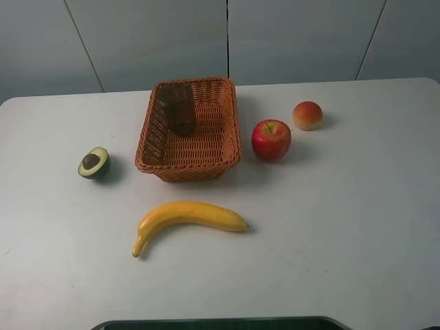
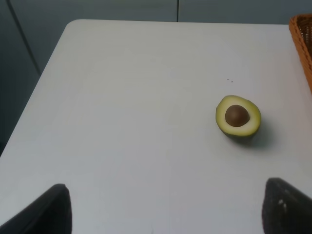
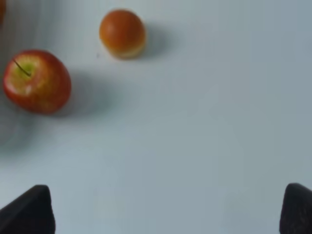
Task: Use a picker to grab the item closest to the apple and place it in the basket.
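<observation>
Just right of the basket (image 1: pixel 189 130) sits the apple (image 1: pixel 271 139), a small orange bun (image 1: pixel 307 115) near it, while both pincers, left (image 2: pixel 165 207) and right (image 3: pixel 168 209), gape wide over bare worktop (image 1: pixel 330 234).

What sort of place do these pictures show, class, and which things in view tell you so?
Probably a robot test bench rather than a kitchen: a bare white table against plain grey wall panels, with a few items laid out apart, namely an apple, banana, avocado half and wicker basket.
</observation>
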`<state>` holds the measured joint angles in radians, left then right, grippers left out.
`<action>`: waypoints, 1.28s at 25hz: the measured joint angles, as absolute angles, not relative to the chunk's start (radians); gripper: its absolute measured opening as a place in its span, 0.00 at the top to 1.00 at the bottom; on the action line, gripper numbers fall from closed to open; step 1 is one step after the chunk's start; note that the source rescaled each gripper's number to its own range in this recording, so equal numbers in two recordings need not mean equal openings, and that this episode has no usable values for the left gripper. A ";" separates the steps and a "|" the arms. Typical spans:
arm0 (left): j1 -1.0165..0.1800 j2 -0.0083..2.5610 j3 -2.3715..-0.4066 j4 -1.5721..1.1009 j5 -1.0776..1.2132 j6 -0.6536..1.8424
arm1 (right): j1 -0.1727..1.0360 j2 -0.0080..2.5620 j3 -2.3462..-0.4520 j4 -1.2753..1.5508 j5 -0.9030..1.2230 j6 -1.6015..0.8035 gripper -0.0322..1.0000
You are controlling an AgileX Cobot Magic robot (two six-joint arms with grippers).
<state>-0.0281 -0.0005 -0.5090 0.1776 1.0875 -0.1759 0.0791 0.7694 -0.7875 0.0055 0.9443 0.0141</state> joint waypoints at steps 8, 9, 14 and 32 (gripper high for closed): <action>-0.028 -0.001 -0.509 0.178 1.087 -0.176 | 0.079 0.456 -0.690 0.006 1.008 0.018 0.00; -0.028 -0.001 -0.509 0.178 1.087 -0.176 | 0.079 0.420 -0.675 0.007 1.018 0.018 0.00; -0.028 -0.001 -0.509 0.178 1.087 -0.176 | 0.079 0.273 -0.594 0.008 1.055 0.010 0.00; -0.028 -0.001 -0.509 0.178 1.087 -0.176 | 0.079 -0.001 -0.512 0.012 1.098 -0.015 0.00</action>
<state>-0.0281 -0.0005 -0.5090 0.1776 1.0875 -0.1759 0.0791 -0.0005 -0.5121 0.0116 1.0982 -0.0146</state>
